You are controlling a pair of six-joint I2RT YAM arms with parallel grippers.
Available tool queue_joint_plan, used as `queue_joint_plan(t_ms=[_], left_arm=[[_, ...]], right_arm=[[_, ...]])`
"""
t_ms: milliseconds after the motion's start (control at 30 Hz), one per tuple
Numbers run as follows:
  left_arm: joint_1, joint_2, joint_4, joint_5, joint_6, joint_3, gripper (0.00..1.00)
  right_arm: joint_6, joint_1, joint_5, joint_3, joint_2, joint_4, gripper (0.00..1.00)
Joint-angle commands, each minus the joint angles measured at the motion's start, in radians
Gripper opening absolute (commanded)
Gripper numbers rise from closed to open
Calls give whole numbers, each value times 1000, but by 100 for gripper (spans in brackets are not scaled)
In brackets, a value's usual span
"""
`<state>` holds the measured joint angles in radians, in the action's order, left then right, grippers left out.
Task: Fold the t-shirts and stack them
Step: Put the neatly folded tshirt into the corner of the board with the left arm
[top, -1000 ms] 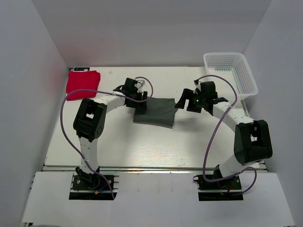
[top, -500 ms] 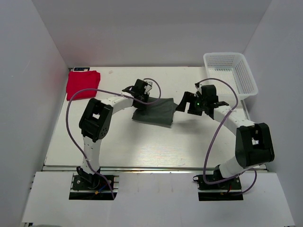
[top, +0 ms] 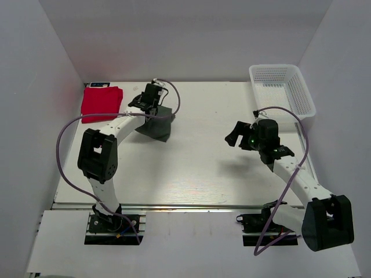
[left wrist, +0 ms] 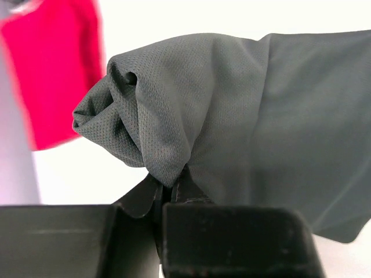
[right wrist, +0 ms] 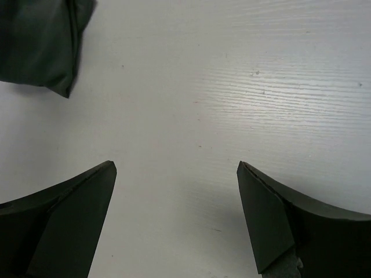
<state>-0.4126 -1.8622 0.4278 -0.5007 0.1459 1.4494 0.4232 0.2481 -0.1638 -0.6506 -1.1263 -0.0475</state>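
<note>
Two t-shirts are shown. The bright red t-shirt point(top: 101, 102) lies folded at the far left corner of the white table point(top: 191, 168). Near it, the dark grey-green t-shirt point(top: 157, 126) is bunched and pinched in the closed jaws of the left gripper point(left wrist: 171, 185). The right gripper point(right wrist: 175, 167) is spread wide, holding nothing.

I see my left gripper point(left wrist: 174, 186) pinched tight on a bunched fold of the grey shirt point(left wrist: 232, 116); the cloth spreads off to the right; the red shirt point(left wrist: 55, 69) lies blurred upper left on the table point(left wrist: 81, 174).
</note>
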Motion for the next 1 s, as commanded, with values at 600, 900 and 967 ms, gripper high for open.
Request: queue_joint_plan(t_ms=[600,900,967], left_arm=[[287,-101,-270,-99,445,244,0],[362,-230,-236,-59,419,433,0],[392,-244,-236,-59,409,454,0]], right_arm=[[0,-3,194,-57,-47,-77,91],[5,2,185,-113,-128,-89,91],[2,-1,185,-118,-141,-89,91]])
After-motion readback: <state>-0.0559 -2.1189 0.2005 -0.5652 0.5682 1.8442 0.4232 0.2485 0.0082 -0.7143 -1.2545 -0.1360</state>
